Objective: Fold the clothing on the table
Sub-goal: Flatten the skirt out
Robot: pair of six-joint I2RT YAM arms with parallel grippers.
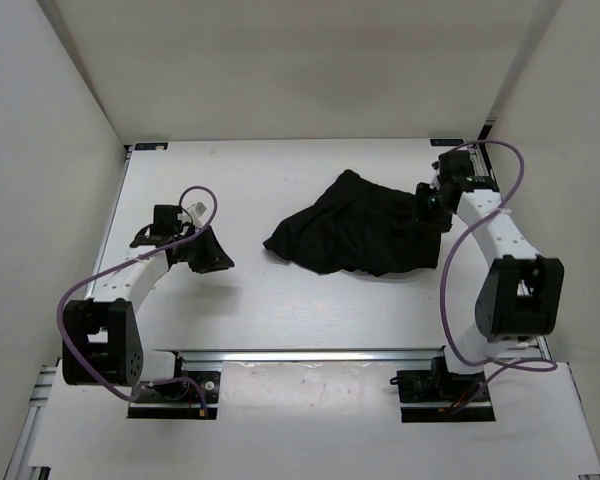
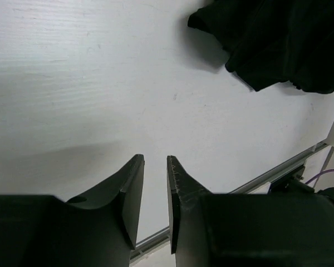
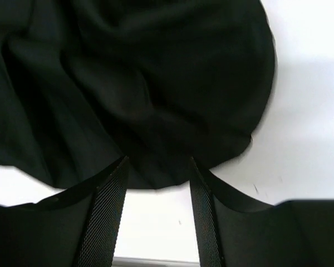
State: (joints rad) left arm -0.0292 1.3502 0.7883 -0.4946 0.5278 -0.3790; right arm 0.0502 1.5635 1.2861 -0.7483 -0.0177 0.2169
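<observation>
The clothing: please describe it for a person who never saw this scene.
On the white table, look right of centre. The clothing is a crumpled heap by the right end effector. It is the only soft, wrinkled black thing; the other black items are rigid robot parts.

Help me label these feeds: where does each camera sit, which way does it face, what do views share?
Top external: above, behind the bases, looking down on the table and clothing; left arm and right arm show.
Left wrist: on the left arm, facing bare table and the clothing's edge; left gripper open.
Right wrist: on the right arm, facing the clothing close up; right gripper open.
Shared: all show the clothing.
</observation>
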